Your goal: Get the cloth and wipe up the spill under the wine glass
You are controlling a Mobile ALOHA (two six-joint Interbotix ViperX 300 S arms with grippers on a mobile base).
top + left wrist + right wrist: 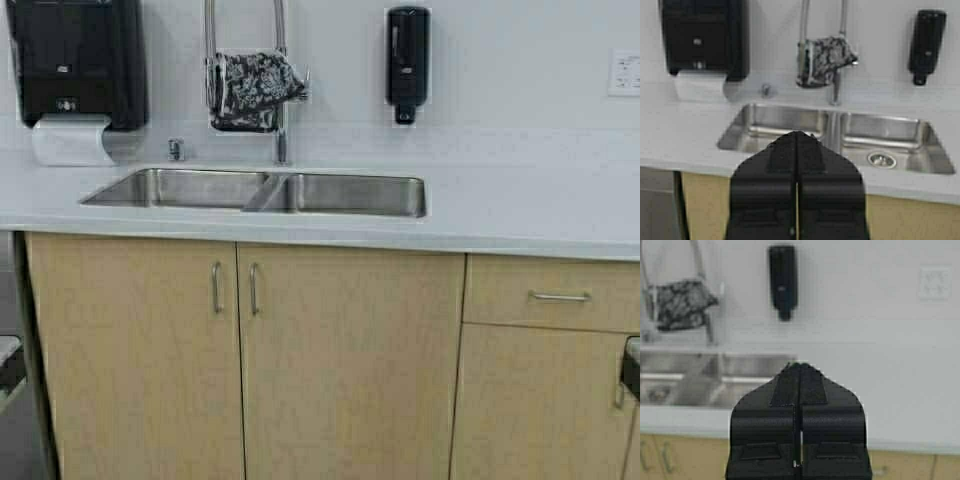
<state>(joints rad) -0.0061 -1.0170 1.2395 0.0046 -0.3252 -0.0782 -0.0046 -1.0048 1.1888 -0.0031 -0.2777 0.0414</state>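
hanging over the arched faucet (280, 90), the cloth (250, 90) is draped in a bunch just above the double sink (255, 190), dark with a pale floral pattern. the sink is a steel two-basin one set into the pale countertop (520, 205); its basins show no contents in the high view, and the left wrist view shows only a round drain (881, 159) in the basin on the soap-dispenser side of the faucet. a black paper towel dispenser (75, 60) with a white sheet hanging from it is on the wall to the robot's left of the faucet, and a black soap dispenser (407, 60) is on the wall to its right.

the left gripper (797, 135) sits well short of the faucet, in front of the counter edge, its two black fingers pressed together with nothing between them. the right gripper (799, 365) is likewise closed up tight and empty, held back from the counter, off toward the soap-dispenser side of the faucet. both are well apart from the cloth.

in the high view the arms are nearly cut off (only dark bits at the lower left and right edges). below the sink are light wood cabinet doors (240, 360) with metal handles. how the cloth is attached to the faucet is hard to make out.
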